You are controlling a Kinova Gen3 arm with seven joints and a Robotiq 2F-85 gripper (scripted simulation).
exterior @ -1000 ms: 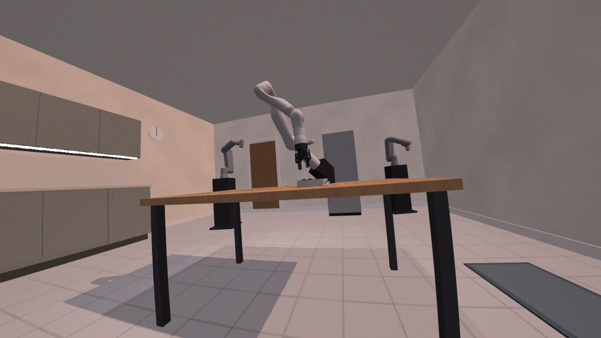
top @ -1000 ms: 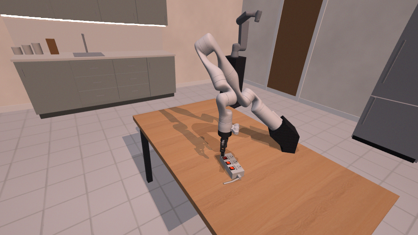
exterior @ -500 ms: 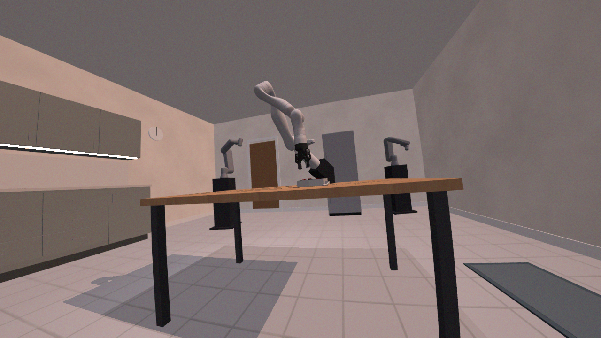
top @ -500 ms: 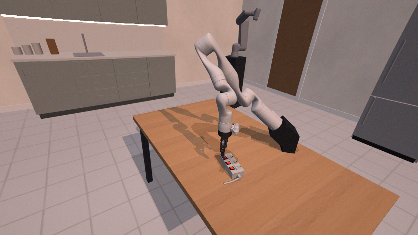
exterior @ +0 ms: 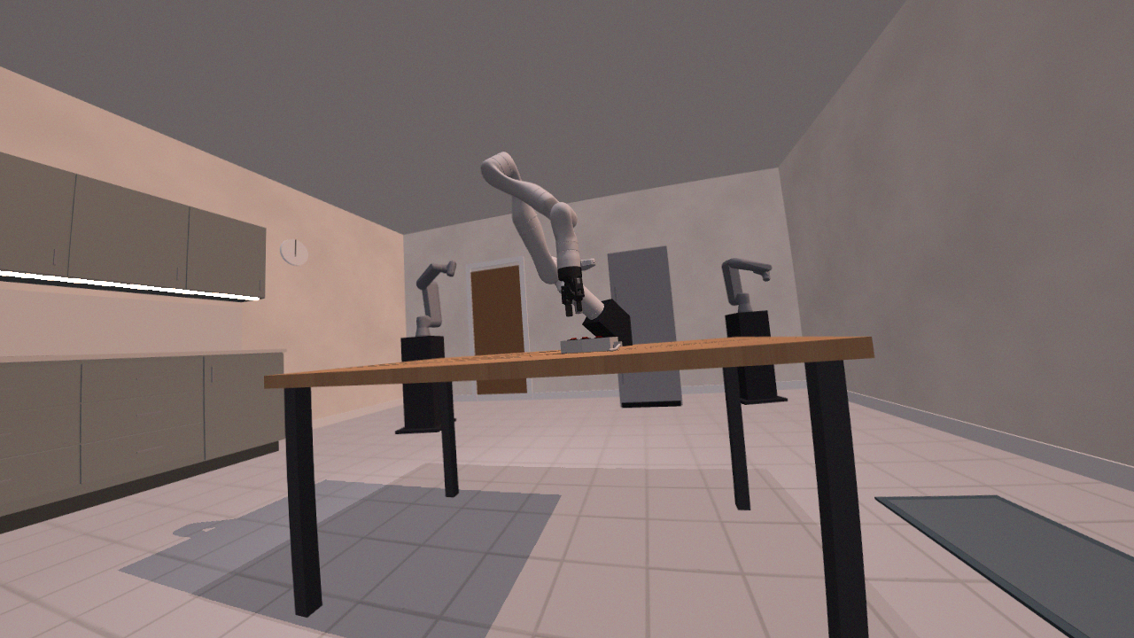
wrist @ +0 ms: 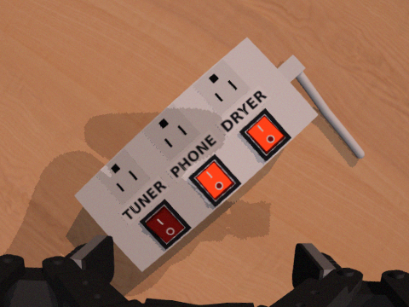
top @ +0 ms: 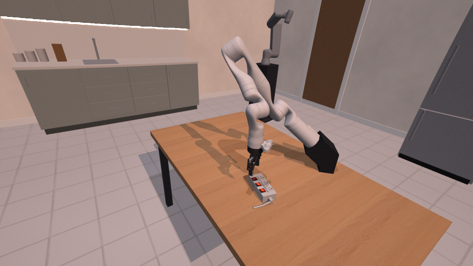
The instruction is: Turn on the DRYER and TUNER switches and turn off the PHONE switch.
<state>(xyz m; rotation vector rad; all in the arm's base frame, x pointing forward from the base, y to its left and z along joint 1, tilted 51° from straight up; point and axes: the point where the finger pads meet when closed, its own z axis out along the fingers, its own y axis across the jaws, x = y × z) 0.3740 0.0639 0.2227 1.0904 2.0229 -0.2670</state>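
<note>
Your gripper (top: 251,170) hangs just above the strip (top: 262,188), fingers spread wide with nothing between them. In the wrist view, one fingertip (wrist: 91,251) shows at the strip's TUNER end and the other (wrist: 309,258) out over bare wood, clear of the strip.

The strip lies flat and face up on the table (top: 330,211), nearer the long edge away from the arm's base than the opposite one, roughly midway along that edge. Its stub of cord (top: 262,205) points away from the arm's base (top: 325,155).

You can read three switches in the wrist view: DRYER (wrist: 265,135) glows bright red, PHONE (wrist: 215,180) glows bright red too, and TUNER (wrist: 165,224) is dark red. TUNER sits closest to the gripper, DRYER at the cord end.

From the exterior view you see the gripper (exterior: 570,305) above the strip (exterior: 590,343), not touching it.
</note>
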